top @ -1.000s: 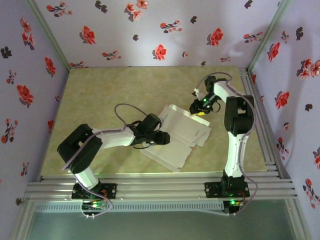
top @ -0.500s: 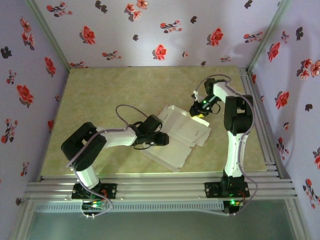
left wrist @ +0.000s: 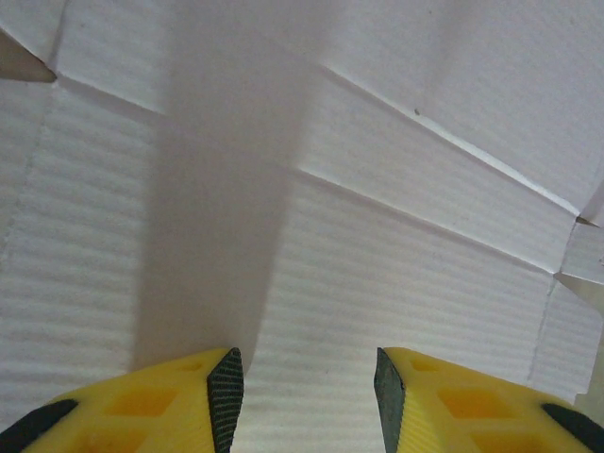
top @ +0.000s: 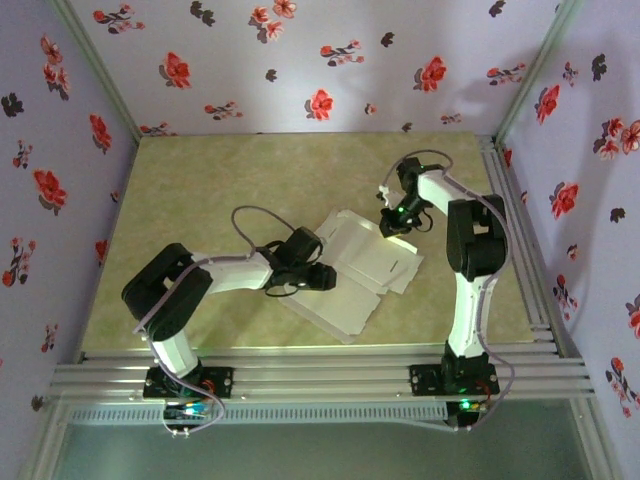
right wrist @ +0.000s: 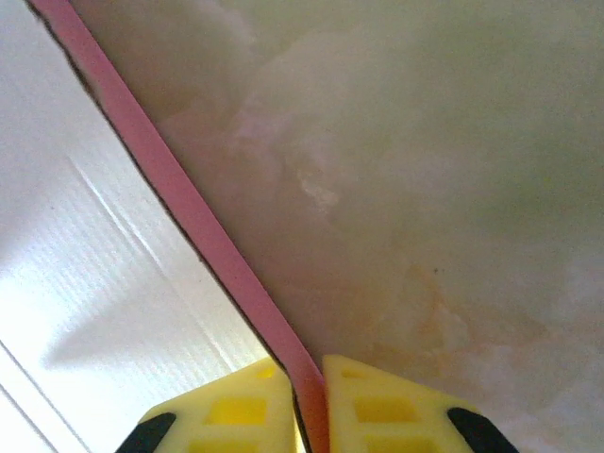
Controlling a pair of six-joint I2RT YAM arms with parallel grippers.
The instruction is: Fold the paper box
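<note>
Clamped pink flap edge of paper box (right wrist: 113,264) in right hand (right wrist: 304,377); poised left hand (left wrist: 307,387), fingers apart, over white panel; called for slow lift about crease.

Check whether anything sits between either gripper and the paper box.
Nothing visible does. The right gripper is shut on the pink edge of the paper box, and the left gripper hangs open directly over its white panel, with only bare card beneath.

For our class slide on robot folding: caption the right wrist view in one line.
Right gripper closed on the pink edge of the paper box, table behind.
</note>
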